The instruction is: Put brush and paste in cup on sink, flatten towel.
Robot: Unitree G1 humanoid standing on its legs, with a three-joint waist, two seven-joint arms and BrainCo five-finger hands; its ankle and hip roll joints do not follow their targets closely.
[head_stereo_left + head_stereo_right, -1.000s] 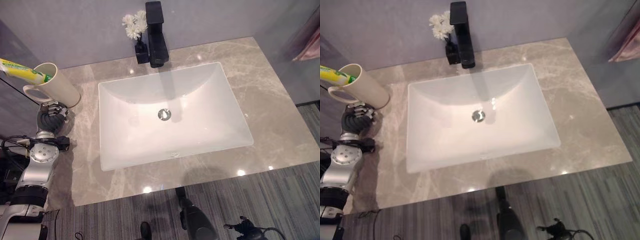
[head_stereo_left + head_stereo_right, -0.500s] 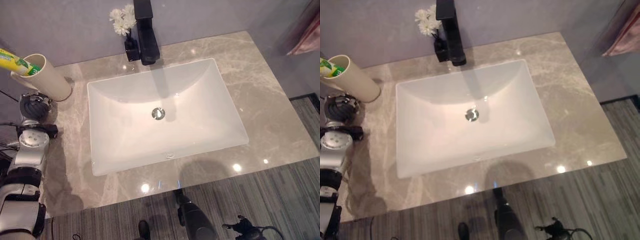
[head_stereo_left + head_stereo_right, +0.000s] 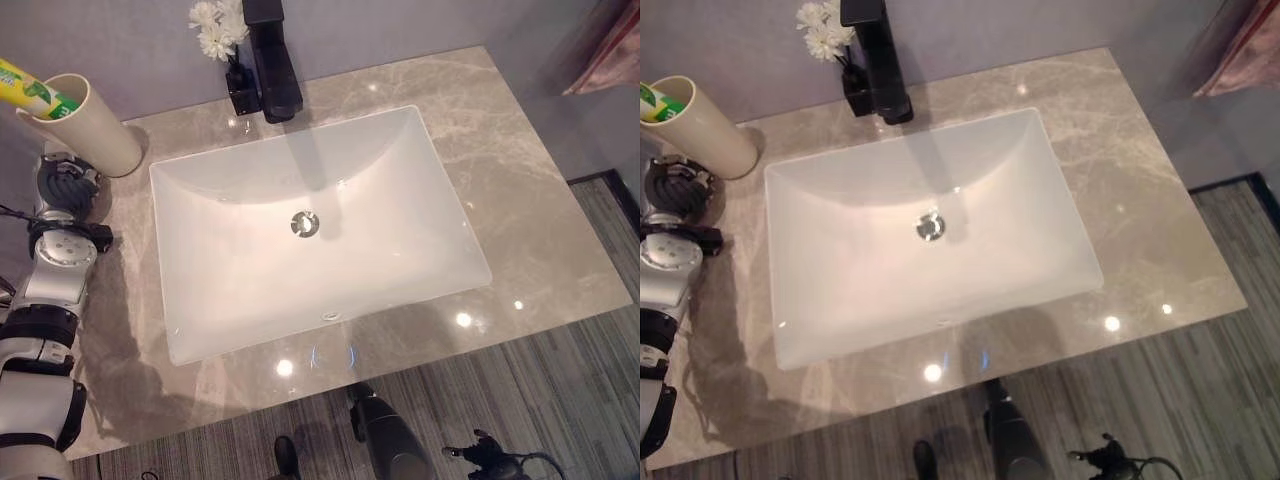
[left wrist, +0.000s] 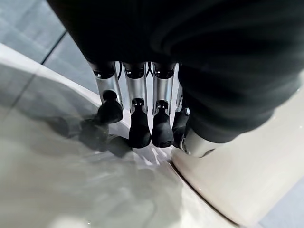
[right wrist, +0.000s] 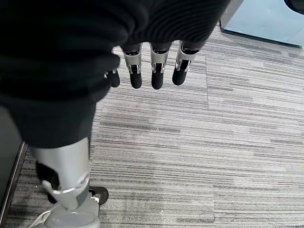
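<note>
Grey marble makes up the desk (image 3: 520,200), set against a plain grey wall, with striped grey carpet (image 5: 228,142) on the floor below its front edge. Sunk into the middle of the desk is a wide white rectangular sink (image 3: 310,225) with a round metal drain (image 3: 304,223). Behind the sink, at the wall, a black faucet (image 3: 270,60) stands, and a small dark vase of white flowers (image 3: 215,25) sits just beside it on the left. At the far right edge a pinkish towel (image 3: 605,55) hangs beyond the desk.

On the desk's far left corner stands a cream cup (image 3: 85,125), tilted in these views, with a yellow-and-green toothpaste tube (image 3: 35,90) sticking out of its mouth. Whether a brush is in it cannot be told.

Just in front of the cup is the left hand (image 3: 68,185); its wrist view shows the fingers (image 4: 139,128) closed beside the cup's base. The right hand (image 5: 142,71) hangs over the carpet with fingers straight and empty.
</note>
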